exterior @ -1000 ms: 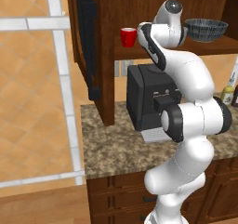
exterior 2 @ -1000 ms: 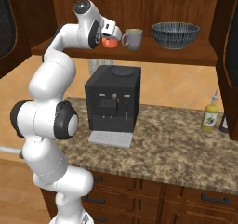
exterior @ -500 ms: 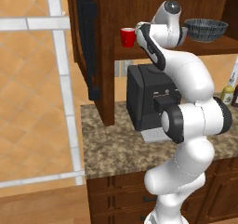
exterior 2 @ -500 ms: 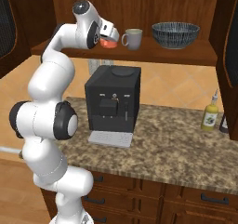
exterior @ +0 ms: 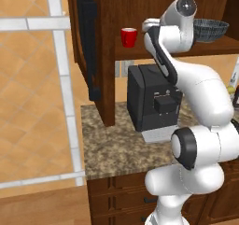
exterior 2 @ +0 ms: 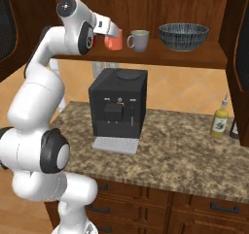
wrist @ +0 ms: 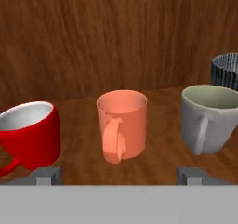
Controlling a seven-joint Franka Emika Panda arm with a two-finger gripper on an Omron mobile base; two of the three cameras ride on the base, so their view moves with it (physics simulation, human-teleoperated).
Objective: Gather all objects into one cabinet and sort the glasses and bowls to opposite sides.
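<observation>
Salmon-pink cup (wrist: pixel 122 123) upright between wide-open, empty jaws; bowl (wrist: pixel 226 69) cut off by frame edge.

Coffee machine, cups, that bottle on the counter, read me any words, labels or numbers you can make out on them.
None can be read.
Bottle: dark patch like a label, too small to read.
Coffee machine: no lettering visible.
Red cup, salmon-pink cup, grey mug, bowl: plain, no text.
</observation>
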